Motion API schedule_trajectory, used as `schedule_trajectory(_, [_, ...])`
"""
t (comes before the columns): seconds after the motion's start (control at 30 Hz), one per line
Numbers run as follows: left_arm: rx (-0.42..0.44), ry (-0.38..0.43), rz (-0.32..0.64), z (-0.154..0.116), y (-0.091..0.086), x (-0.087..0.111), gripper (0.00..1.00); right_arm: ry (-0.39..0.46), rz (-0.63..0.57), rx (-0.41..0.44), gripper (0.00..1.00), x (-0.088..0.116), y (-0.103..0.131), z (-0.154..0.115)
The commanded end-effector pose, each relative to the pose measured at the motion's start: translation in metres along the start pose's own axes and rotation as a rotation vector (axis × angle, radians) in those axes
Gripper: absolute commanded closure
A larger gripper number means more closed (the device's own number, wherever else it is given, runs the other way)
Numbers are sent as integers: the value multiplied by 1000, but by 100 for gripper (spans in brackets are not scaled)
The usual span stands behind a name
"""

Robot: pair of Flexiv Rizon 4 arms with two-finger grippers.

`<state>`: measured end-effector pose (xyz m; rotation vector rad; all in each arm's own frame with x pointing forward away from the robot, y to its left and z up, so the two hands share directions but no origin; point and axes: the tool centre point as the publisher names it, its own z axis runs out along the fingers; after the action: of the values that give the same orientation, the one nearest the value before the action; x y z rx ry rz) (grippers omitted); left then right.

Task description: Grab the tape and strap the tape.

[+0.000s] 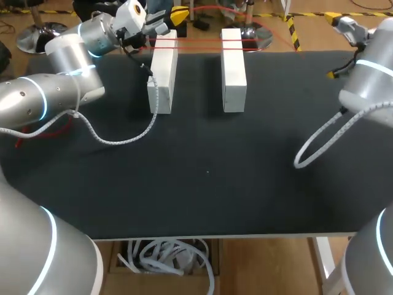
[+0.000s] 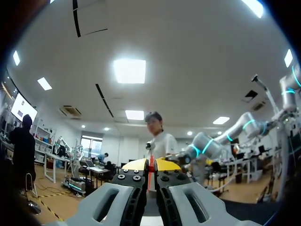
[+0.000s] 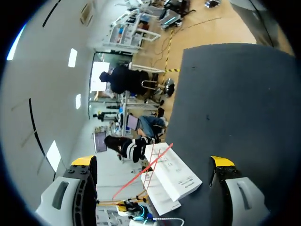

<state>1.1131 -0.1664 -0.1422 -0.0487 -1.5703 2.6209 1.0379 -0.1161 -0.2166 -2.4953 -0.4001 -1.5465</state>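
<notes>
Two white blocks stand side by side at the back of the black table: the left block (image 1: 163, 74) and the right block (image 1: 234, 70). Thin red tape (image 1: 199, 40) runs across their far ends in two strands. My left gripper (image 1: 172, 17) hovers just beyond the left block's far end. In the left wrist view the left gripper (image 2: 151, 165) is shut on the red tape (image 2: 151, 175), which shows as a strip between the yellow tips. My right gripper (image 1: 331, 46) is at the back right, open and empty. From the right wrist view, that right gripper (image 3: 153, 161) faces the blocks (image 3: 171, 172) and tape (image 3: 146, 172).
A white cable (image 1: 116, 138) from the left arm droops onto the table beside the left block. Another cable loop (image 1: 313, 144) hangs from the right arm at the right. The bare black tabletop (image 1: 209, 184) stretches to the front edge.
</notes>
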Motion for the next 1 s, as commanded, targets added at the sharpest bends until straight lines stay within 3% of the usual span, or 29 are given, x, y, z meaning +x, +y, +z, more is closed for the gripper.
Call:
schedule_trajectory(0.03, [-2,-4,0,1,-1,2,100,-53,66,-250,0,-7,-2,14])
schedule_trajectory(0.2, [-2,-4,0,1,-1,2,100,8,66,-210,0,5,-5,28])
schedule_trajectory(0.37, [-2,-4,0,1,-1,2,100,114,-46,-152,0,22,-15,37])
schedule_trajectory(0.47, [-2,-4,0,1,-1,2,100,192,-138,-131,0,25,-16,41])
schedule_trajectory(0.57, [-2,-4,0,1,-1,2,100,257,-157,-85,0,22,-21,44])
schedule_trajectory(0.8, [-2,-4,0,1,-1,2,100,340,-116,-58,0,9,-27,50])
schedule_trajectory(1.0, [-2,-4,0,1,-1,2,100,351,-47,-126,0,16,-27,55])
